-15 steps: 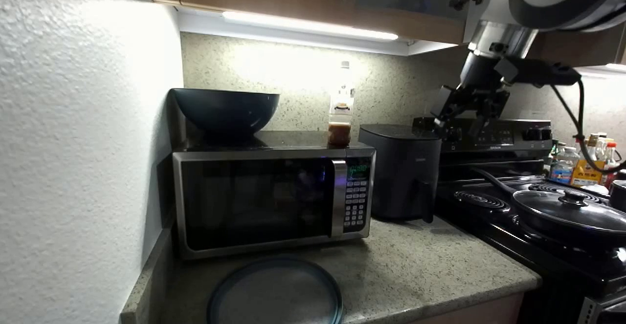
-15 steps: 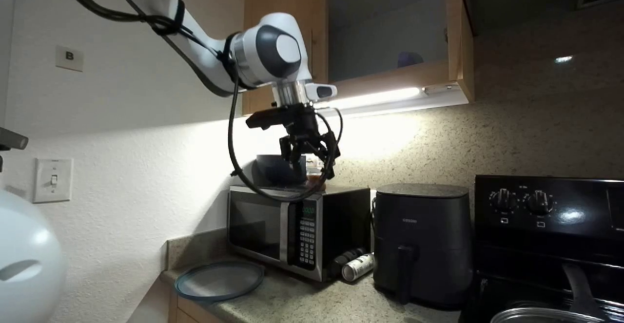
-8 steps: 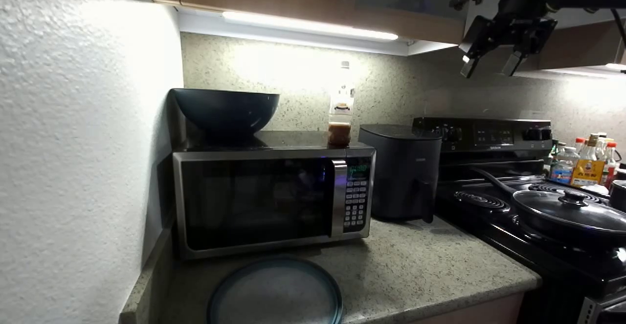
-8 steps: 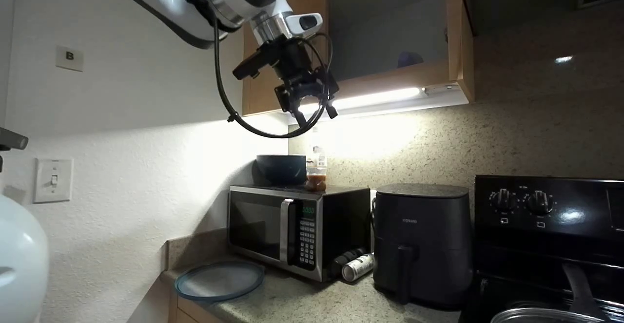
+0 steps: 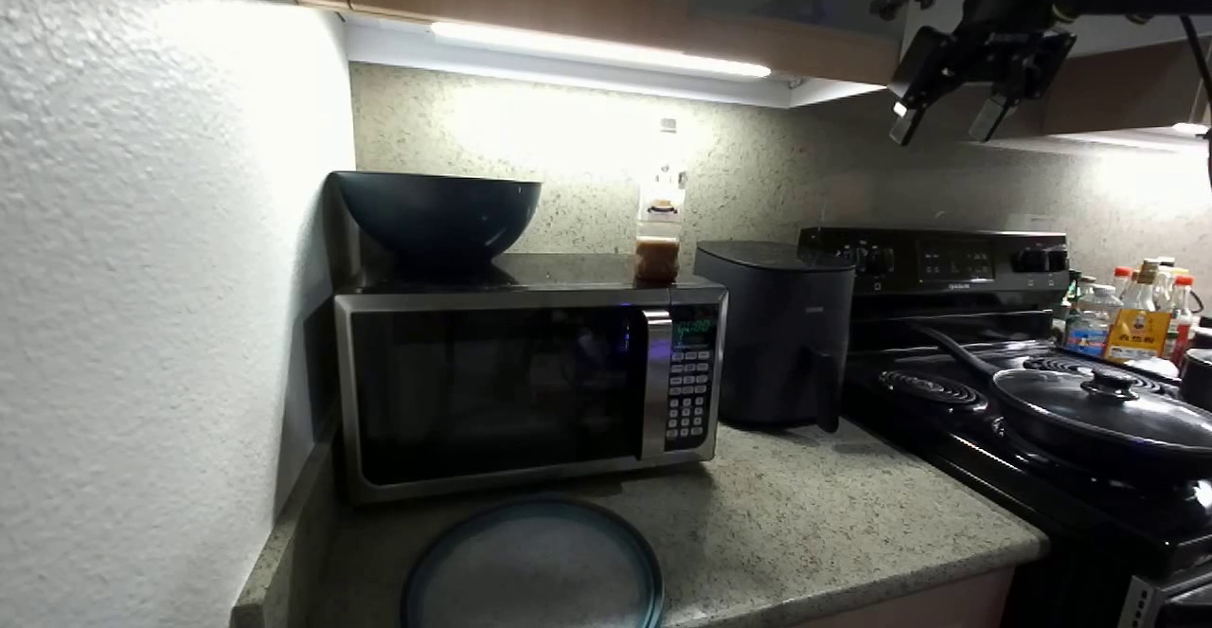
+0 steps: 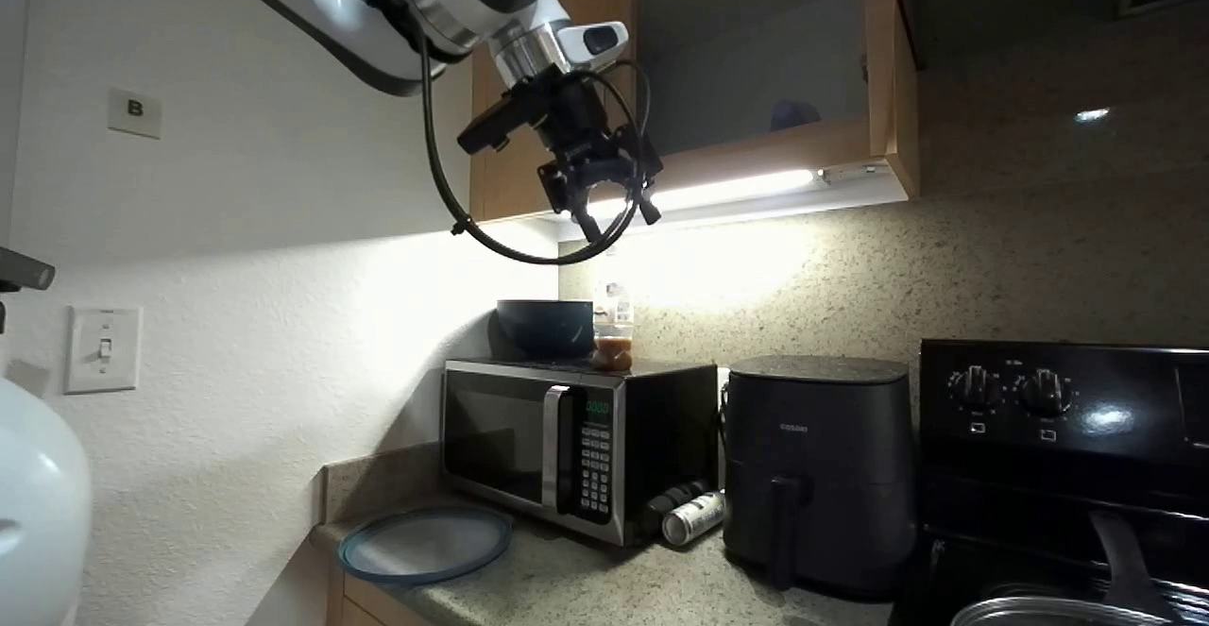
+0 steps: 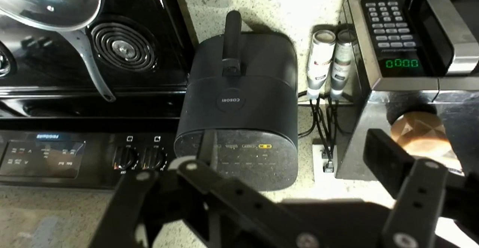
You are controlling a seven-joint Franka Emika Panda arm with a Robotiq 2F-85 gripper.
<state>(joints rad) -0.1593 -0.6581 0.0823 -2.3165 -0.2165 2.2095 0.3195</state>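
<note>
Raised since a second ago, my gripper [image 5: 938,136] hangs spread and empty, apart from the air fryer [image 7: 243,106] and the bottle [image 5: 657,257] upright on the microwave [image 5: 502,386], seemingly a positioning step whose next move calls for alignment.

Black claw [image 5: 947,123]. Below it: a charcoal air fryer [image 7: 245,102], a black stove [image 5: 956,448], a silver-and-black microwave [image 5: 511,391] showing green digits [image 7: 402,63], a navy bowl [image 5: 436,216], a blue-rimmed disc [image 6: 425,577], and a grey-beige countertop [image 5: 814,505] with dark speckles. Behind the claw, a speckled beige backsplash [image 6: 765,305].
</note>
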